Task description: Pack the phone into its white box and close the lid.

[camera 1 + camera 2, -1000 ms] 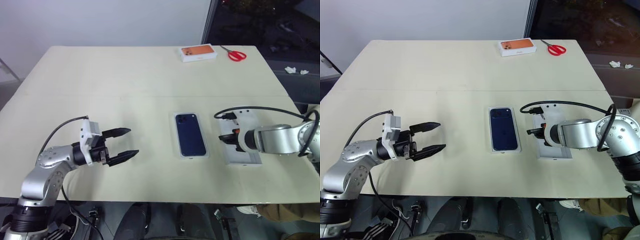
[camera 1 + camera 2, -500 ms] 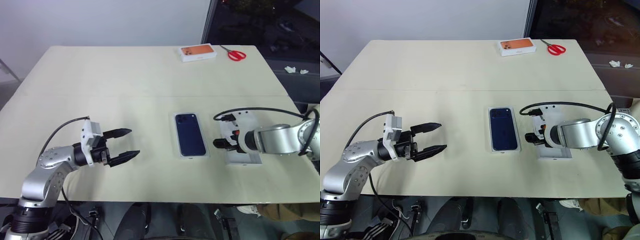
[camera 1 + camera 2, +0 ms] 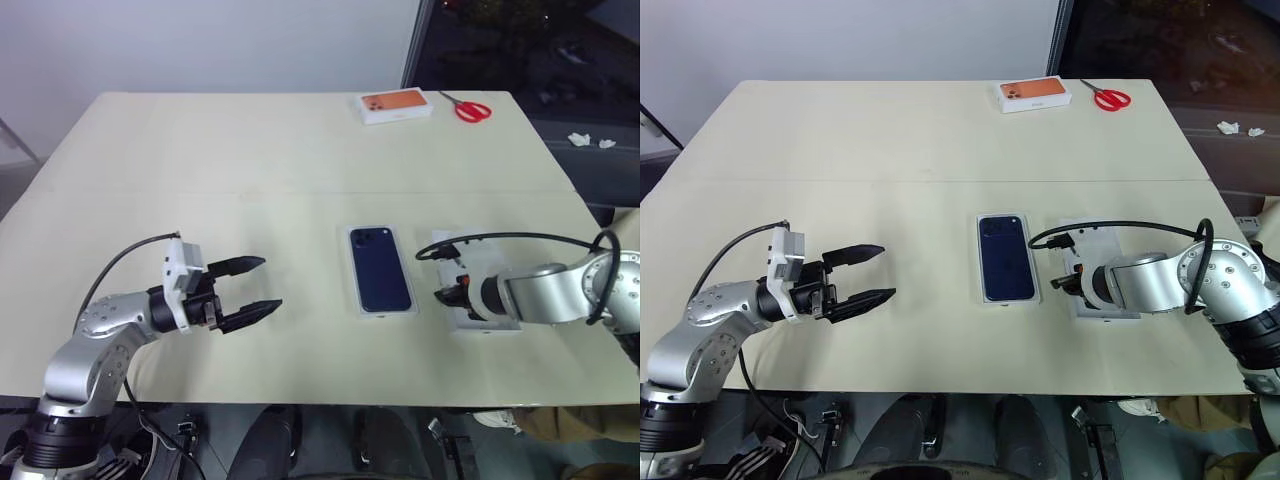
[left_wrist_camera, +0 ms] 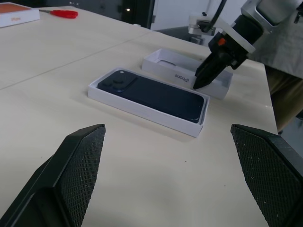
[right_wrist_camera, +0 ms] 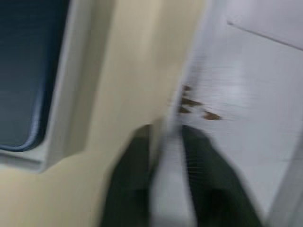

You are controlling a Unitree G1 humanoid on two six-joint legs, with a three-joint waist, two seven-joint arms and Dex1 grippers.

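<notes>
Phone in its box, lid beside it, right gripper tips at the lid wall.

A dark blue phone (image 4: 150, 93) is seen lying back-up in a shallow white box (image 4: 134, 106) on a beige table (image 4: 57, 56), its camera cluster at the far corner. Just beyond the box, an upturned white lid (image 4: 180, 75) is laid, with lettering printed on its near wall. The right gripper (image 4: 198, 83) is pointed down at that wall, its black fingers (image 4: 211, 67) drawn together to a point at the lid's rim. In the foreground, the left gripper's two textured black fingers (image 4: 71, 176) are held wide apart. At the far edge of the table, red scissors (image 4: 61, 13) and an orange-topped box (image 4: 16, 13) are seen.
</notes>
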